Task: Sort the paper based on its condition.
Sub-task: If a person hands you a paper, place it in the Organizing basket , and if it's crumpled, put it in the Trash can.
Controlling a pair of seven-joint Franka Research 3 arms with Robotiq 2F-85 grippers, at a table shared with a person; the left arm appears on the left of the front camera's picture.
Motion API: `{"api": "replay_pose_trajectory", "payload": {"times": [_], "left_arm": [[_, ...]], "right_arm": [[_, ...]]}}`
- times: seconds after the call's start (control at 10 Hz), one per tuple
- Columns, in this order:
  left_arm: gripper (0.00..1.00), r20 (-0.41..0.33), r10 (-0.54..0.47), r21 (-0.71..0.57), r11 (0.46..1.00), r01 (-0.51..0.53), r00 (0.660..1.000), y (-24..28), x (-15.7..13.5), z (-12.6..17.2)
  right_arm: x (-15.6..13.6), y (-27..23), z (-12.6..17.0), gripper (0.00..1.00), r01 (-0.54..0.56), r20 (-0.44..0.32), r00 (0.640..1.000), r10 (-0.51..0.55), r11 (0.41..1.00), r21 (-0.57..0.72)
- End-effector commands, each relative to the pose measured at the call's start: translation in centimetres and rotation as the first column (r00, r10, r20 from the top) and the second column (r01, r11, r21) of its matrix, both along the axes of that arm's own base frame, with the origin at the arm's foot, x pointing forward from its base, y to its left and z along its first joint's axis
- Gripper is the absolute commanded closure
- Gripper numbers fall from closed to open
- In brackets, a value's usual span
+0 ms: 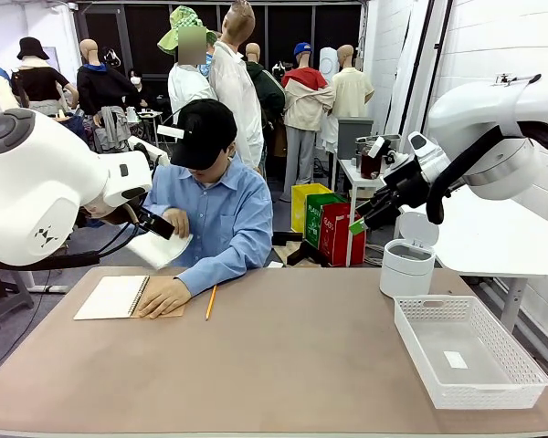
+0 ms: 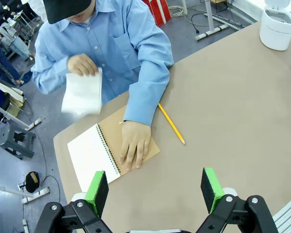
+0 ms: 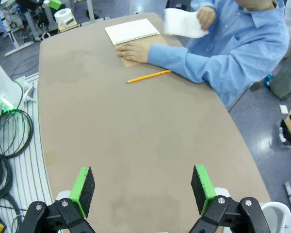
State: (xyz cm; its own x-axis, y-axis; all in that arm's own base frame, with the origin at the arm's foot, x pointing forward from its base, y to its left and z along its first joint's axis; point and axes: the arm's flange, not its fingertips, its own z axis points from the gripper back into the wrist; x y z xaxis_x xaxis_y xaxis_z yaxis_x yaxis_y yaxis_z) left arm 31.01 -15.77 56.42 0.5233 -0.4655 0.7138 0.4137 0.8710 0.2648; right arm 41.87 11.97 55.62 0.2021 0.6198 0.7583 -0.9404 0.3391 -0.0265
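Note:
The person at the far side lifts a white sheet of paper (image 1: 161,248) in one hand above the table's far left edge; it is blurred in the left wrist view (image 2: 82,94) and sits at the top of the right wrist view (image 3: 183,23). My left gripper (image 2: 154,191) is open, high above the table, with nothing between its green pads (image 2: 98,190). My right gripper (image 3: 142,188) is also open and empty, raised over the table's right side (image 1: 363,219).
The person's other hand rests on an open spiral notebook (image 1: 114,297) with a brown cover. A yellow pencil (image 1: 210,301) lies beside it. At the right stand a white basket (image 1: 507,379) holding a tiny tag (image 1: 455,359) and a white lidded bin (image 1: 408,265).

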Motion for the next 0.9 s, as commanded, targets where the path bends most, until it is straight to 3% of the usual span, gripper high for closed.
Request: {"api": "replay_pose_trajectory", "payload": {"times": [0.0,0.8], "left_arm": [[0.0,0.009,-0.004,0.014,1.0,0.004,1.0,0.05,0.03,-0.09],[0.0,0.009,-0.004,0.014,1.0,0.004,1.0,0.05,0.03,-0.09]], "right_arm": [[0.01,-0.05,0.0,0.0,-0.006,0.005,1.0,0.006,1.0,0.002],[0.01,-0.05,0.0,0.0,-0.006,0.005,1.0,0.006,1.0,0.002]]}}
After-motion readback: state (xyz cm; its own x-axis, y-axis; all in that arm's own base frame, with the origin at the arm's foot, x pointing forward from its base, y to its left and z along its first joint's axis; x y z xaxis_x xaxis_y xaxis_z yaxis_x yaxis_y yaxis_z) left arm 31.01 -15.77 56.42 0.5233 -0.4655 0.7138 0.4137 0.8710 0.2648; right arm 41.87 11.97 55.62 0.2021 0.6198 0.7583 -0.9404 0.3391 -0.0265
